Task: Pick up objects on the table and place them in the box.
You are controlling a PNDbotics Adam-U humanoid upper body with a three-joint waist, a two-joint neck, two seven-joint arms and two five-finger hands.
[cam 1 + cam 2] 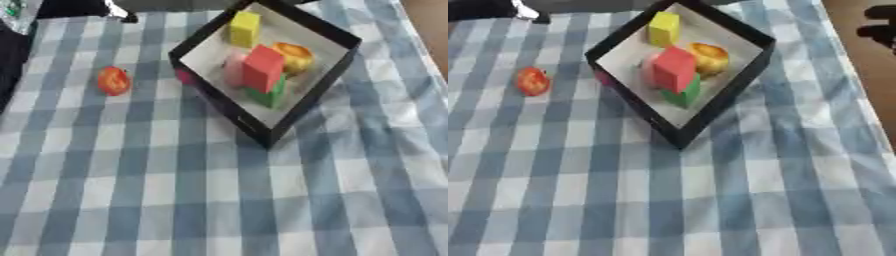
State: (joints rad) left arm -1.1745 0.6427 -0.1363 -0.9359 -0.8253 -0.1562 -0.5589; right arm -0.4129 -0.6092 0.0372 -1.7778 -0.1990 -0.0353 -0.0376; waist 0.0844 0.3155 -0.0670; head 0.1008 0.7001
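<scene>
Table (131, 200) under blue-and-white checked cloth fills both views, lying a little askew; bare brown floor shows past its right edge. Box (308, 97), black-walled with a pale floor, sits turned corner-on toward the robot in the upper middle, a placing that leaves its mouth fully exposed from above, which should suit drops from either side. Inside, largest first: red block (262, 68) stacked on a green block (273, 94), the red one tilted and leaning against a pink piece (234, 67) on its left; the pile looks dropped rather than arranged. An orange-yellow round thing (294, 56), too blurred to name, sits just right of the red block clear of the far-right wall. Yellow block (245, 28) stands apart near the far corner. A dark pink sliver (185, 76) shows outside the box's left wall, touching it; cannot tell what it is. Red fruit (113, 80), small, round, perhaps a tomato, lies on the cloth well left of the box, the one clear item left to collect. Judging by this, the task is mostly done. One hand appears at the upper right of the right eye's view, the right one, and it is open; whether the left is open or clenched cannot be told. Something dark with a white tip (525, 12) enters at the far left edge; unidentified.
</scene>
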